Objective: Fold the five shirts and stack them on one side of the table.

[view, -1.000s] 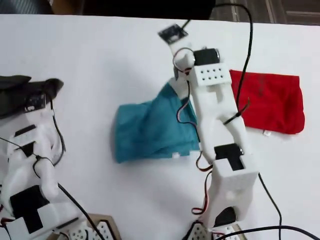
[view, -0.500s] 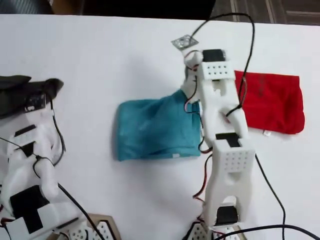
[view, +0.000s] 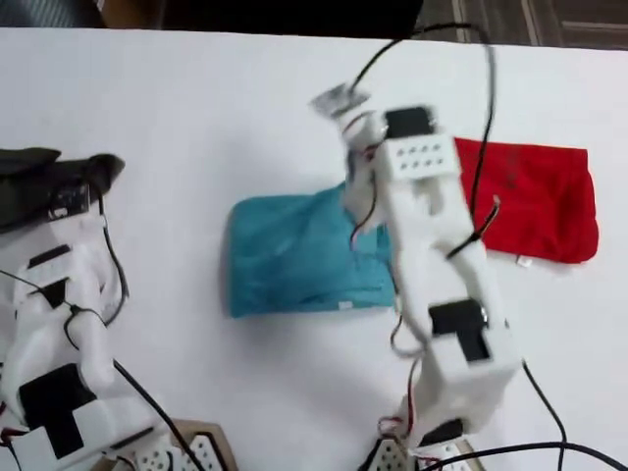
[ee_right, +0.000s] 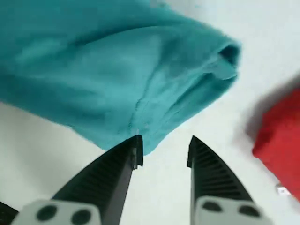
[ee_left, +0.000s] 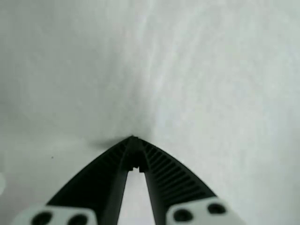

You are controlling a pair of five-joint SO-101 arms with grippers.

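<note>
Two pincers, both empty. First the right pincer, parted to a moderate gap, one fingertip close by the hem of the folded teal shirt, near the corner facing the red shirt. Then the left pincer, closed tip to tip on nothing, over bare white bench. From the high view: teal shirt mid-bench, partly under the right arm; red shirt folded flat beside it, apart; left arm well off at the opposite side.
</note>
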